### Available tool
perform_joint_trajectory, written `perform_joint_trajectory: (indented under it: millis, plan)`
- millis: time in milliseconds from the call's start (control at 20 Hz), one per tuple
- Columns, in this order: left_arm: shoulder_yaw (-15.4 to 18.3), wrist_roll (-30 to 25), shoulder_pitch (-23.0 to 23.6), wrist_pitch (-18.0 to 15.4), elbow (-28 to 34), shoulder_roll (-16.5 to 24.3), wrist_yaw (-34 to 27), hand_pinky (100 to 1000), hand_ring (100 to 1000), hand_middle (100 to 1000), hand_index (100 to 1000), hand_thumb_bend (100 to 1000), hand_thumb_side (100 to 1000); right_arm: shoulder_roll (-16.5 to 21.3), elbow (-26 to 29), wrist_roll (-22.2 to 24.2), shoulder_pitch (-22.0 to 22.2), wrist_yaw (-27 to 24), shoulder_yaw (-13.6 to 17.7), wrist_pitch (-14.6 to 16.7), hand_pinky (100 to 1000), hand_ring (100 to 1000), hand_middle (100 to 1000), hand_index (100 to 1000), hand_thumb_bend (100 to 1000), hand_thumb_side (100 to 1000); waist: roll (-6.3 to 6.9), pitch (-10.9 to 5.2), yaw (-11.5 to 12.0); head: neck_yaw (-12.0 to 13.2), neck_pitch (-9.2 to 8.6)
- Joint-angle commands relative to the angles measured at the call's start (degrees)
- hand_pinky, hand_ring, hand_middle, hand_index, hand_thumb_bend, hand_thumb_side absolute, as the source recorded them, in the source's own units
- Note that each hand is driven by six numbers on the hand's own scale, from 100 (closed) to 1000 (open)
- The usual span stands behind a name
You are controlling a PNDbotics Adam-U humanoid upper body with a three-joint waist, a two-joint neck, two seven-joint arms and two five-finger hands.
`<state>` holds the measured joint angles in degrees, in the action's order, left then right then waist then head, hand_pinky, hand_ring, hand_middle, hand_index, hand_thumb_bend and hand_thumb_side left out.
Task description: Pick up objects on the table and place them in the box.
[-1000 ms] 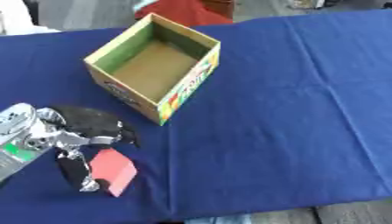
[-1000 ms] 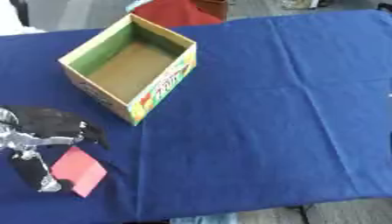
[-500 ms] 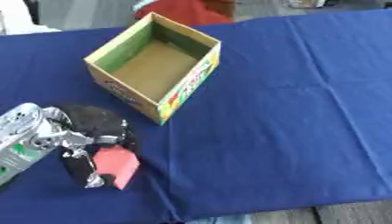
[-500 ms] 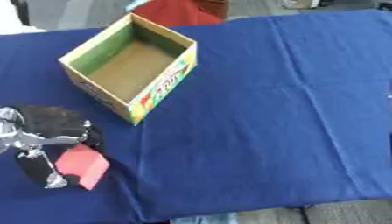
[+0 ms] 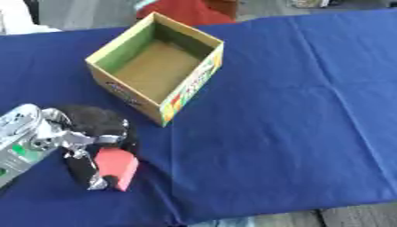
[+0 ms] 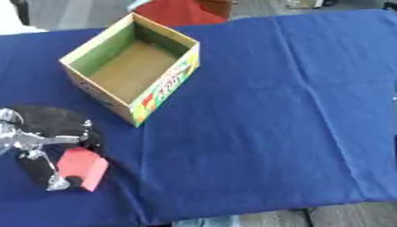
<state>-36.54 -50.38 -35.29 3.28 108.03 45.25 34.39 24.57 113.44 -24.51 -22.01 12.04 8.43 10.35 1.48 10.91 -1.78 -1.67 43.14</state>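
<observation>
A small red block [image 5: 118,166] sits at the lower left of the blue table, held in my left hand [image 5: 85,133], whose black fingers and thumb are curled round it. The block looks tilted and slightly off the cloth. An open cardboard box [image 5: 158,66] with green inner walls and printed sides stands at the upper left, just above and to the right of the hand; nothing shows inside it. A sliver of my right hand shows at the right edge of the right eye view.
The blue cloth [image 5: 294,106] covers the whole table, with its front edge close below the hand. Something red [image 5: 186,11] lies beyond the far edge behind the box.
My left hand has moved a little at the red block, staying at the same height. The block has tipped and shifted forward and to the right.
</observation>
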Motion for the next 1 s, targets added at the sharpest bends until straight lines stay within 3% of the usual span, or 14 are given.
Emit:
perform_joint_trajectory:
  millis: [50, 400, 1000]
  plan:
    - [1.99, -0.18, -0.74, 0.79, 2.34, 1.44, -2.97, 201, 350, 346, 533, 100, 103, 1.14, 1.16, -0.16, -0.34, 0.14, 0.5, -0.03, 684, 741, 853, 773, 100, 1000, -0.09, -0.72, 0.06, -0.12, -0.06]
    - [7.25, -1.49, -3.66, 1.8, 6.5, 4.51, -9.57, 189, 346, 345, 531, 100, 100, 1.5, 1.16, -0.27, -0.28, 0.25, 0.55, 0.02, 685, 741, 851, 773, 100, 1000, 0.23, -1.15, 0.47, -0.51, -0.15]
    - [11.44, -0.34, -8.58, 2.3, 6.55, 4.03, -9.17, 158, 321, 326, 508, 100, 100, 1.69, 1.16, -0.3, -0.44, 0.24, 0.52, 0.04, 685, 741, 851, 774, 100, 1000, 0.34, -0.95, 0.46, -0.99, -0.09]
